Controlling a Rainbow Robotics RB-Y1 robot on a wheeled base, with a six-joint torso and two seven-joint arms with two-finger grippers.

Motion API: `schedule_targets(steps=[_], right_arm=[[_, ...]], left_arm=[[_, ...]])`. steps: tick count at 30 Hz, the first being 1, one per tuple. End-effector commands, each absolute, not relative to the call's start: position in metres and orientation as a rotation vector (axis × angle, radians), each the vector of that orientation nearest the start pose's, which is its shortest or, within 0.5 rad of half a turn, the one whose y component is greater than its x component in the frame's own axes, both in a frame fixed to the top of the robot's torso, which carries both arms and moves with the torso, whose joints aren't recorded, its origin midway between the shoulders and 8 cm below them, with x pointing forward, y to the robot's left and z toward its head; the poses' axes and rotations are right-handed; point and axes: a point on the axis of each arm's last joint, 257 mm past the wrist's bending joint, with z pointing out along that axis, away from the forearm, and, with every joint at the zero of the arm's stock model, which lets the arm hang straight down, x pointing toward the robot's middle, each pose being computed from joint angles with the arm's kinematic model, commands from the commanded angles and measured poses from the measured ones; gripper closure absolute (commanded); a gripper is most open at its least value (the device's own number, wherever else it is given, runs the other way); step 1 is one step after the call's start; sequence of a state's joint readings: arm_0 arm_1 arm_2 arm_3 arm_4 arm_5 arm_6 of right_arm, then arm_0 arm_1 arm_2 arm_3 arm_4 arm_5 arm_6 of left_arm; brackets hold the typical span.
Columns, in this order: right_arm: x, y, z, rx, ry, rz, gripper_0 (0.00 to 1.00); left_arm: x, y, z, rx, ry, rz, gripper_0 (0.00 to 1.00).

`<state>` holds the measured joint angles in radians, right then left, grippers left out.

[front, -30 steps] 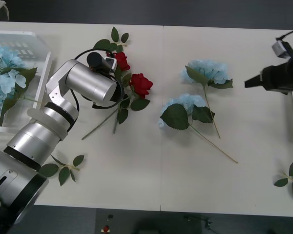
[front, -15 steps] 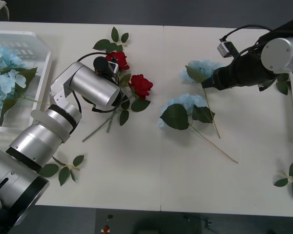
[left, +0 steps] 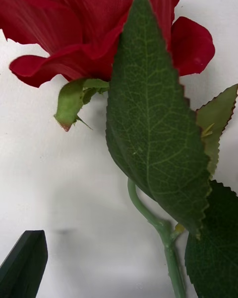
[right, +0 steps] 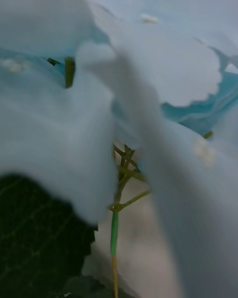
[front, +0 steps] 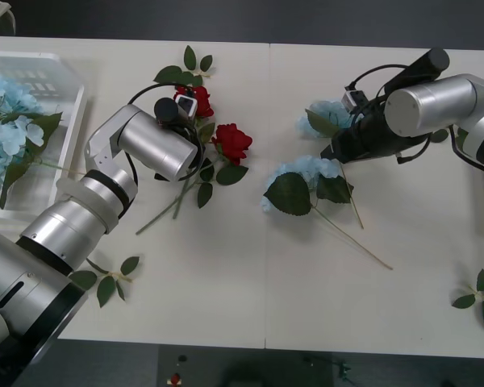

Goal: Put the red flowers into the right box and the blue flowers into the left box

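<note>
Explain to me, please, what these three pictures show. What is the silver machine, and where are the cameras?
The silver tubes are a robot's two arms, seen from a camera above them. Each arm ends in a gripper and carries a small wrist camera; the two close-ups come from those. The left arm's wrist is at the red flowers; its camera looks at one rose at close range, with one dark fingertip at the corner. The right arm's wrist is at the blue flowers, whose petals crowd its camera. More blue flowers lie in the left box. Loose leaf sprigs lie on the white table.

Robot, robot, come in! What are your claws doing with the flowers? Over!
Left claw over the roses. Right claw low on a blue flower. Some blue already in left box. Nothing blocking.
</note>
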<state>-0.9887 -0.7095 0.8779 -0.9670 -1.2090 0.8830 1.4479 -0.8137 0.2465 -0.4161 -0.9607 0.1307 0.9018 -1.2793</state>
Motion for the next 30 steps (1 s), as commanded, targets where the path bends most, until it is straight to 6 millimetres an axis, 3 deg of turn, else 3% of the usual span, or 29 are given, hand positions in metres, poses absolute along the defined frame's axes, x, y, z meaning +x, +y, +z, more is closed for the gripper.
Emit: schedule_targets(steps=[1,8,10,14,19,21,22,24,25,26,28,30], right_arm=[[0.626,-0.189,-0.248,-0.302,2.512,0.201,0.0],[0.633,-0.191,-0.253,-0.299,2.5,0.122,0.0],[0.635,-0.194,-0.253,-0.305,2.492,0.088,0.0],[0.636,-0.201,-0.256,-0.285,2.499,0.067,0.02],[0.637,-0.205,-0.258,-0.264,2.504,0.065,0.08],[0.636,-0.205,-0.259,-0.259,2.507,0.065,0.19],[0.636,-0.205,-0.258,-0.257,2.506,0.065,0.33],[0.636,-0.205,-0.258,-0.253,2.507,0.067,0.69],[0.636,-0.205,-0.258,-0.253,2.507,0.067,0.78],[0.636,-0.205,-0.258,-0.252,2.507,0.067,0.94],[0.636,-0.205,-0.258,-0.252,2.507,0.065,1.0],[0.636,-0.207,-0.259,-0.251,2.508,0.059,1.0]], left_arm=[[0.617,0.166,-0.338,0.4,2.399,0.245,0.19],[0.617,0.164,-0.338,0.421,2.392,0.244,0.23],[0.614,0.159,-0.343,0.443,2.391,0.239,0.34],[0.61,0.152,-0.355,0.436,2.376,0.179,0.46],[0.608,0.153,-0.362,0.435,2.36,0.159,0.56],[0.606,0.154,-0.365,0.432,2.365,0.158,0.56],[0.606,0.153,-0.365,0.432,2.366,0.156,0.59],[0.606,0.153,-0.364,0.432,2.363,0.155,0.75],[0.606,0.153,-0.365,0.432,2.364,0.155,0.8],[0.606,0.153,-0.365,0.432,2.364,0.155,0.9],[0.606,0.153,-0.365,0.429,2.365,0.153,1.0],[0.606,0.153,-0.365,0.423,2.367,0.149,1.0]])
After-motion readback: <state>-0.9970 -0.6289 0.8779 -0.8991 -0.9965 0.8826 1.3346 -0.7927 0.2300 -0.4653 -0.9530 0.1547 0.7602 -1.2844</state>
